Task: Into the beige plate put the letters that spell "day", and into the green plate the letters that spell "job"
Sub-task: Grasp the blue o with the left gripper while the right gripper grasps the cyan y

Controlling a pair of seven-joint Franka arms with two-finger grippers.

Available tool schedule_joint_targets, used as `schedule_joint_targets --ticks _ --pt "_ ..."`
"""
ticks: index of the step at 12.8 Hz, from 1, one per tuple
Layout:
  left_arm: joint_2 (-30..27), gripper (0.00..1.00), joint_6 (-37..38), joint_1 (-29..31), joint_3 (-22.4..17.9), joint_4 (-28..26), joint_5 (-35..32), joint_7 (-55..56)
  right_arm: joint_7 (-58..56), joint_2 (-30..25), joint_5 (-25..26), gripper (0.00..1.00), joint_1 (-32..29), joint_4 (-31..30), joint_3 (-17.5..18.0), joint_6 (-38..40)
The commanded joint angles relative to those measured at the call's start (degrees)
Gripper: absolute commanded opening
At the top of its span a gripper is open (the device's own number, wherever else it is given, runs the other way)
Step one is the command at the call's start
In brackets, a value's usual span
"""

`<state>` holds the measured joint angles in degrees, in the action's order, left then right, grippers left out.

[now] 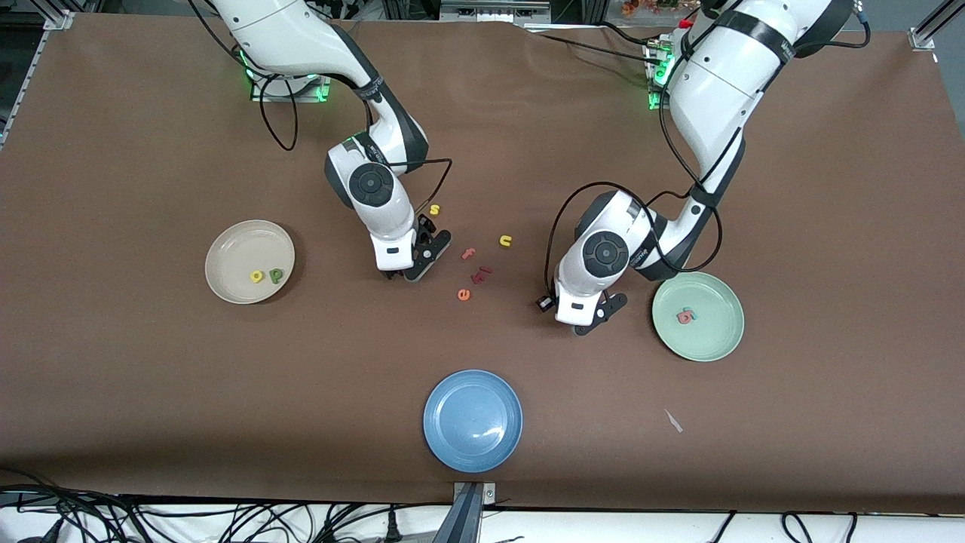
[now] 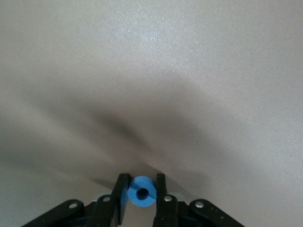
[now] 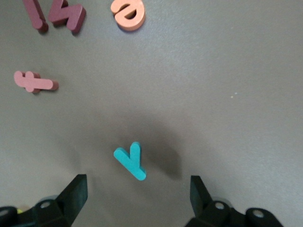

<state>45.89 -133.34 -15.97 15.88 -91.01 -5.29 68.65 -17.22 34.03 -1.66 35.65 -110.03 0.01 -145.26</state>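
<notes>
Blue plate [image 1: 473, 445] nearest; left gripper [image 1: 593, 322] pinches blue o [image 2: 142, 191] just beside green plate [image 1: 716, 339].
Right gripper [image 1: 407, 273] spread directly over teal y [image 3: 130, 161], stem diagonal between fingers.

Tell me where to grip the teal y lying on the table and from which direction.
Come straight down from above: the teal y lies flat on the table, under the open right claw. Pinch across its long straight stroke, one finger each side; the forked arms give no parallel faces.

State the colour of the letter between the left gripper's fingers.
Blue: the small ring o, seen best in the left wrist view, in the left gripper.
</notes>
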Motion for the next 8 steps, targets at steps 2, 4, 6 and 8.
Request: schedule_joint_targets --ticks 2,4,6,8 --pt "-1.6 0.08 1.6 0.8 -0.1 0.6 -2.2 0.7 -1.1 1.4 0.3 0.8 0.4 1.2 0.1 -1.1" --pt "-3.6 0.08 4.0 2.8 -0.1 0.7 -2.9 -1.0 -0.8 1.4 0.3 0.66 0.5 1.2 0.1 -0.9" --pt "-6.3 0.08 8.9 6.5 0.0 1.0 -3.1 -7.4 -0.2 1.4 0.3 0.62 0.6 1.2 0.1 -0.9" --pt "-8.6 0.08 13.3 10.1 0.0 1.1 -3.1 -13.1 -0.1 1.4 0.1 0.56 0.6 1.3 0.2 -0.9"
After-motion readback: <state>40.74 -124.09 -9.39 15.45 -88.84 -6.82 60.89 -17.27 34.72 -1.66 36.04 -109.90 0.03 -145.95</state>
